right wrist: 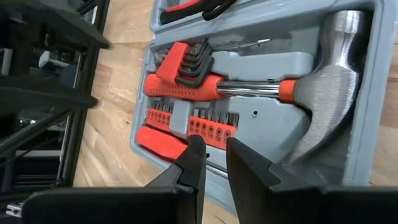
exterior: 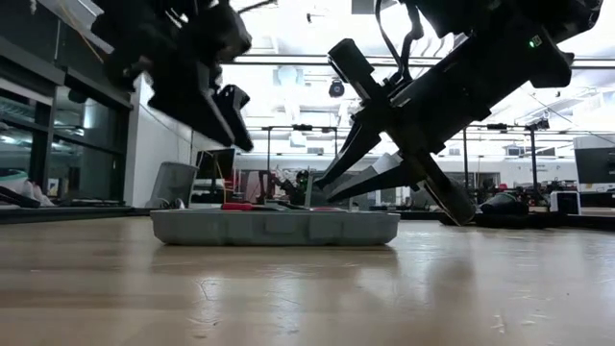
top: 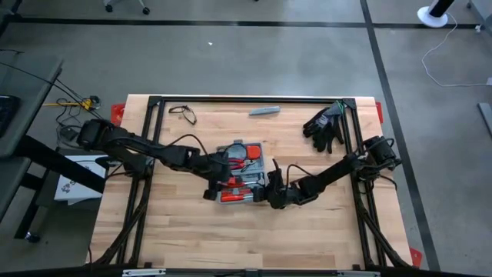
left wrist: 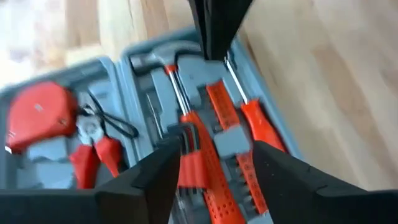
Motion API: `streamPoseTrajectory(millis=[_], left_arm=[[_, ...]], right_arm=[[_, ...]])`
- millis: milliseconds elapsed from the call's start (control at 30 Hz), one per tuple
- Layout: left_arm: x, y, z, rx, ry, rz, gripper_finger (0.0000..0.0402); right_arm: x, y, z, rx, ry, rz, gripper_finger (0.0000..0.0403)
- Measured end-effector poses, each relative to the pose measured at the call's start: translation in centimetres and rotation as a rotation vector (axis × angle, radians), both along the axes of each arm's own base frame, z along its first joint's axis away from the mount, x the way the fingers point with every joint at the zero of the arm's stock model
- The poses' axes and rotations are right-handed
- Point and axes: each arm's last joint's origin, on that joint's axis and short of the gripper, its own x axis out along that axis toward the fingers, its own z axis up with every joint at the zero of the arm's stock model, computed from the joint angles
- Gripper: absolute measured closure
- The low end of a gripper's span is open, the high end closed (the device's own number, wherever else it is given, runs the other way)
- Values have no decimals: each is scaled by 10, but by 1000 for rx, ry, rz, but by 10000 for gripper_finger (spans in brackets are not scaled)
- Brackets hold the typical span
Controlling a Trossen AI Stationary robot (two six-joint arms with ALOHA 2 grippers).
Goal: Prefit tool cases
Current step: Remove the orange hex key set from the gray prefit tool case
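black gloves [top: 326,125] at far right of table [top: 192,238], slim grey bar [top: 264,111] far centre, black-framed glasses [top: 183,113] far left.

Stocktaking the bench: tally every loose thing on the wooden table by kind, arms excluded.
Open grey-blue plastic tool case holding orange-handled tools: 1
Pair of black gloves: 1
Slim grey bar: 1
Black-framed glasses: 1
Total: 4

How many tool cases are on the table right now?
1: the open case at table centre, between the left gripper and right gripper. Nothing suggests another is hidden.
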Motion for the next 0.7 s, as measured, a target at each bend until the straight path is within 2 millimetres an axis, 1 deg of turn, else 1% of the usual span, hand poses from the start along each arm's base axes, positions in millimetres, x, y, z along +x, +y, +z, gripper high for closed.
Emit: streamPoseTrajectory(millis=[200, 333, 533, 700], left_arm=[[8, 0, -23, 48, 60, -1, 198], [11, 3, -31, 102, 80, 11, 199], [14, 10, -45, 82, 130, 15, 199], [18, 10, -53, 70, 148, 22, 200]], right_arm=[[0, 0, 0, 0, -2, -1, 346], [0, 0, 0, 0, -1, -1, 346], [0, 0, 0, 0, -2, -1, 346], [0, 0, 1, 0, -3, -1, 346]])
